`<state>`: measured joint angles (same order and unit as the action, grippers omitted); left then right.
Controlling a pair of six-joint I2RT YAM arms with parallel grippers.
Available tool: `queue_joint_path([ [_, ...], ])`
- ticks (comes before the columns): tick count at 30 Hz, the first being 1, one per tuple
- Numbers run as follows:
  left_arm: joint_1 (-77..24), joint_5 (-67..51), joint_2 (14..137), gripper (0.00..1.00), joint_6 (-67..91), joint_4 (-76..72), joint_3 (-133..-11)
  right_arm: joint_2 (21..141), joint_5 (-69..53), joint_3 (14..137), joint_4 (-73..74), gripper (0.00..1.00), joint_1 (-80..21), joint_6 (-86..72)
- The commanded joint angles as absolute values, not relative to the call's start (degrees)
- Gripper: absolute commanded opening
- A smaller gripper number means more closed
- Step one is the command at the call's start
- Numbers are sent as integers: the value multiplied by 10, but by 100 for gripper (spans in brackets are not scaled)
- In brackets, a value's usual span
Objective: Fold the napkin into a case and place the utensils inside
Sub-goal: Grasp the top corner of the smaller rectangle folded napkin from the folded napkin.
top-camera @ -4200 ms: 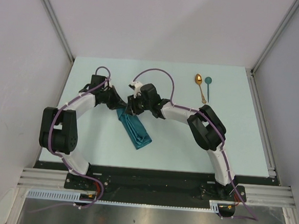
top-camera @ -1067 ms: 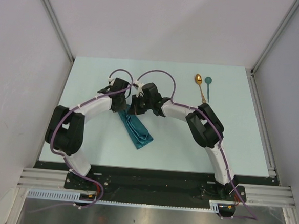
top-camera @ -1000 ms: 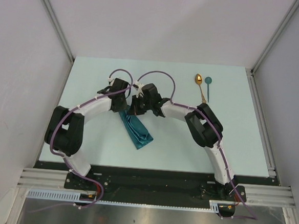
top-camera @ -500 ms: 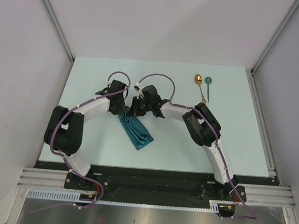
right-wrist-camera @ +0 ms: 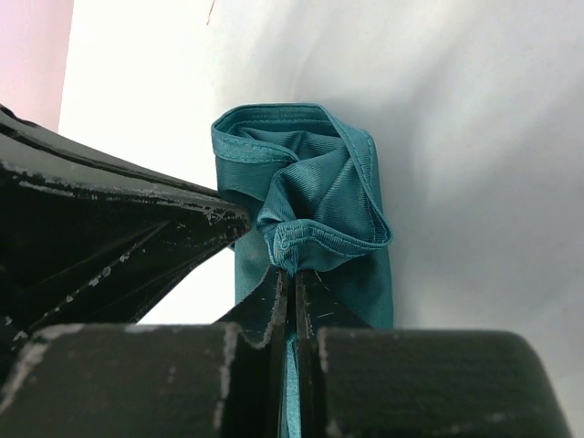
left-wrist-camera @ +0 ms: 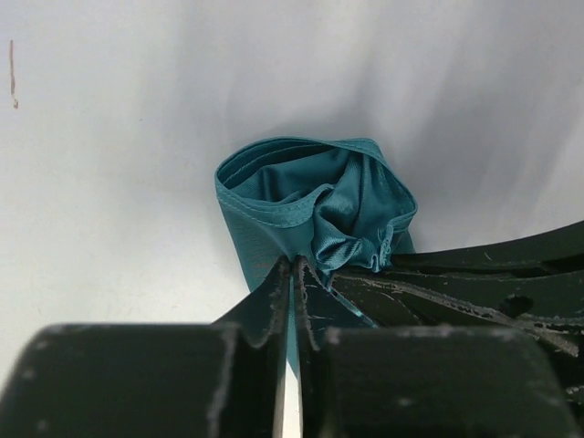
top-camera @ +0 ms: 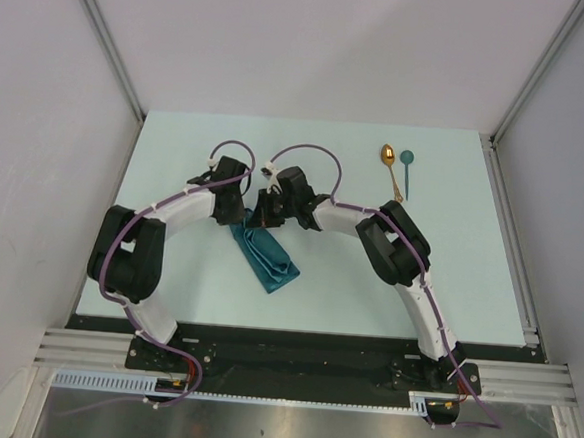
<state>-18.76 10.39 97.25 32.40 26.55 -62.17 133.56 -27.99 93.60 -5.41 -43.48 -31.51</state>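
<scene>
Clamping far end of folded napkin (top-camera: 267,257) with left gripper (left-wrist-camera: 292,266) and right gripper (right-wrist-camera: 292,274) side by side, pinching each pair of jaws shut on a thin layer of cloth. Noting napkin lying as a narrow strip slanting across mid-table (top-camera: 449,270), far end bunching and gaping open. Noting gold spoon (top-camera: 392,176) and teal spoon (top-camera: 406,175) lying together far right, well apart from the cloth.

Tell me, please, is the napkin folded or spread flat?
Folded: the napkin lies as a narrow strip, layered hems visible at its end.
</scene>
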Motion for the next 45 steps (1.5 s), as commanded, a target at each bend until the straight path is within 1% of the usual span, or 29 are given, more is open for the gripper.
queue_joint_path([
  [1, -185, 124, 961, 0, 316, 265, -643, 1337, -290, 964, -49, 0, -443, -311],
  [7, -185, 118, 932, 0, 306, 265, -636, 1334, -300, 971, -35, 0, -445, -312],
  [13, -181, 57, 934, 0, 304, 250, -622, 1361, -313, 1001, -35, 0, -449, -330],
  [17, -178, 49, 947, 0, 315, 256, -619, 1372, -308, 1000, -83, 0, -451, -353],
  [19, -175, 47, 943, 0, 323, 251, -612, 1388, -327, 1009, -96, 0, -448, -374],
  [22, -169, 61, 933, 0, 332, 250, -602, 1400, -333, 1004, -121, 0, -446, -371],
  [26, -142, 45, 924, 0, 347, 230, -565, 1397, -369, 992, -139, 7, -432, -374],
  [27, -137, 40, 918, 0, 354, 224, -557, 1386, -380, 979, -138, 14, -429, -373],
  [28, -128, 29, 915, 0, 355, 217, -549, 1376, -381, 969, -139, 16, -427, -373],
  [29, -124, 24, 912, 0, 361, 206, -537, 1369, -386, 959, -146, 21, -422, -373],
  [31, -113, 8, 908, 0, 365, 197, -525, 1347, -395, 934, -151, 26, -421, -372],
  [32, -113, 5, 908, 0, 366, 193, -524, 1345, -399, 929, -156, 30, -419, -374],
  [37, -112, 4, 903, 0, 367, 190, -522, 1343, -431, 913, -189, 41, -418, -387],
  [38, -112, 4, 900, 0, 367, 191, -521, 1343, -432, 912, -191, 45, -420, -388],
  [39, -112, 4, 898, 0, 367, 192, -522, 1342, -437, 915, -193, 47, -419, -388],
  [42, -110, 4, 891, 0, 365, 192, -520, 1337, -435, 925, -185, 52, -418, -376],
  [43, -110, 4, 889, 0, 364, 192, -521, 1337, -433, 931, -176, 55, -419, -374],
  [45, -109, 4, 887, 0, 362, 192, -524, 1339, -435, 938, -177, 57, -414, -374],
])
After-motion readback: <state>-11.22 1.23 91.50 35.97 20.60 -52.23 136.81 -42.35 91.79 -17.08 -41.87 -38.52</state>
